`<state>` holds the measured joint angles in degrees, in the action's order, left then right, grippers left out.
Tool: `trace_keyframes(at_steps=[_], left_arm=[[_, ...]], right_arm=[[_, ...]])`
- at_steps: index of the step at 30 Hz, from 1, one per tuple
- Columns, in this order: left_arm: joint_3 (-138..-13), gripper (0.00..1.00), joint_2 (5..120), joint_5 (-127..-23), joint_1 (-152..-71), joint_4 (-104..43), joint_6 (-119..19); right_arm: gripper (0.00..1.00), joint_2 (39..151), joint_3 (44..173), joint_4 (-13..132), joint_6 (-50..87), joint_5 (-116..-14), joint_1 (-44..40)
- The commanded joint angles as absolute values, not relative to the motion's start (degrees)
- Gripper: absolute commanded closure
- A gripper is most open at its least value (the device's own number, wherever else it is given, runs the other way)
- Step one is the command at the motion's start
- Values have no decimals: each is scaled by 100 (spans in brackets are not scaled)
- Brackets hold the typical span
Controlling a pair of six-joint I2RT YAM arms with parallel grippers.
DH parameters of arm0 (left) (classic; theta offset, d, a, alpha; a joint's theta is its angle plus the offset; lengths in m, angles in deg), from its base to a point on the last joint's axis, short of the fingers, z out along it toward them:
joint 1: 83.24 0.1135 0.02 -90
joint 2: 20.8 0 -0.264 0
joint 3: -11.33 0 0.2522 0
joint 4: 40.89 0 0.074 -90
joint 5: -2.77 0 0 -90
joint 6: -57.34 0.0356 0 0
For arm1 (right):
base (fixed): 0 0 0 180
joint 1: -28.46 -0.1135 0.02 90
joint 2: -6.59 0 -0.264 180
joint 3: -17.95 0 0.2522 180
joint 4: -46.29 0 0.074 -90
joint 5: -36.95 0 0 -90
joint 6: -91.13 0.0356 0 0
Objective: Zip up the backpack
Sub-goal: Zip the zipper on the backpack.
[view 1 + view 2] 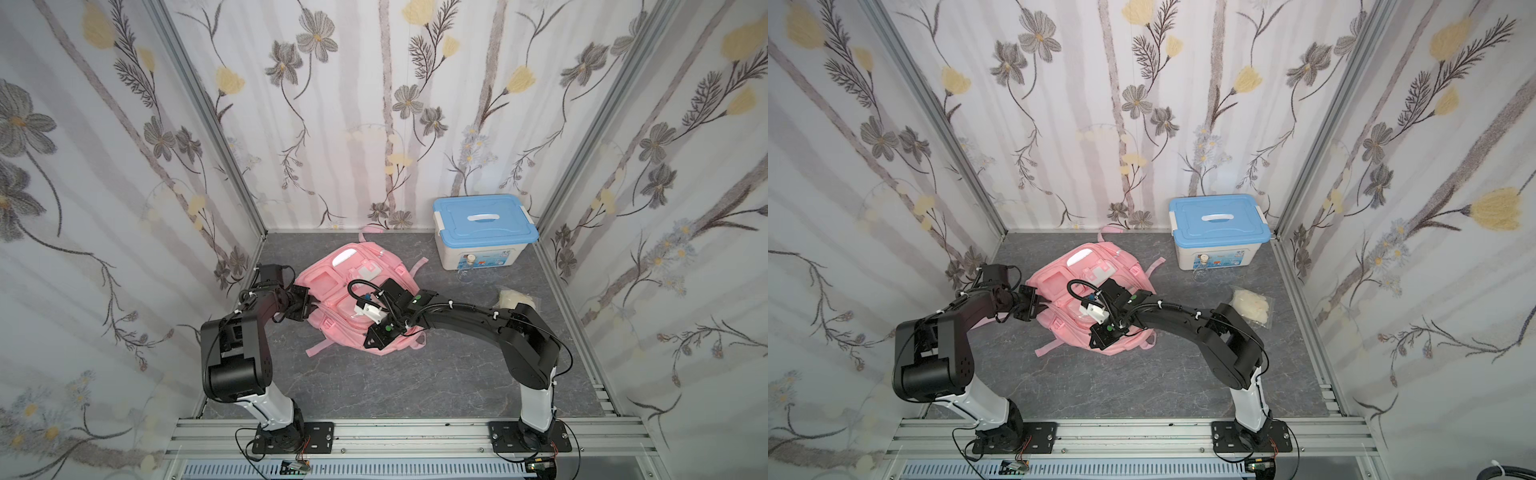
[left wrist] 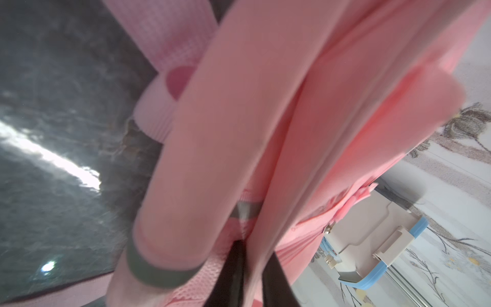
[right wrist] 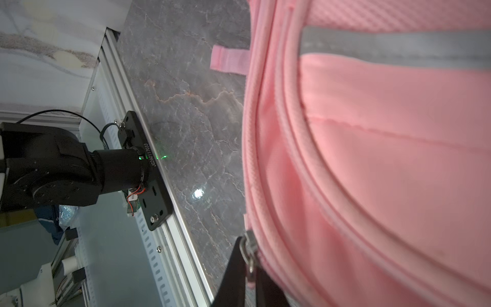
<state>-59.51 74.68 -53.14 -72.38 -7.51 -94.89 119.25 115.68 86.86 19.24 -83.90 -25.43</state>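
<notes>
The pink backpack (image 1: pixel 322 286) (image 1: pixel 1059 286) lies flat on the grey floor mat, pockets facing up. My left gripper (image 1: pixel 305 305) (image 1: pixel 1034 305) is at its left edge. In the left wrist view its dark fingers (image 2: pixel 236 279) stand a little apart, with a fold of the backpack (image 2: pixel 239 106) between them. My right gripper (image 1: pixel 370 340) (image 1: pixel 1096 340) reaches across the bag to its near edge. In the right wrist view that gripper (image 3: pixel 249 276) is shut on the metal zipper pull (image 3: pixel 248 252) at the backpack's (image 3: pixel 372 159) piped seam.
A white box with a blue lid (image 1: pixel 484 224) (image 1: pixel 1219 222) stands at the back right, with a small glass bottle (image 1: pixel 467 270) in front of it. A clear bag of pale stuff (image 1: pixel 513 299) lies by the right arm. Loose pink straps (image 1: pixel 318 347) trail towards the front rail (image 1: pixel 395 432).
</notes>
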Motion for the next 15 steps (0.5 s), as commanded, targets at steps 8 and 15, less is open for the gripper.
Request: trace_keyframes(at_steps=[8,15], left_arm=[[-5914,39,5962,-5603,-7544,-100,-10166],[-4864,46,4595,-5637,-8191,-88,-11498]], right_arm=[[100,12255,12056,8980,2292,-8359,-2680],[100,12596,12526,8899,2312,-8253,-2706]])
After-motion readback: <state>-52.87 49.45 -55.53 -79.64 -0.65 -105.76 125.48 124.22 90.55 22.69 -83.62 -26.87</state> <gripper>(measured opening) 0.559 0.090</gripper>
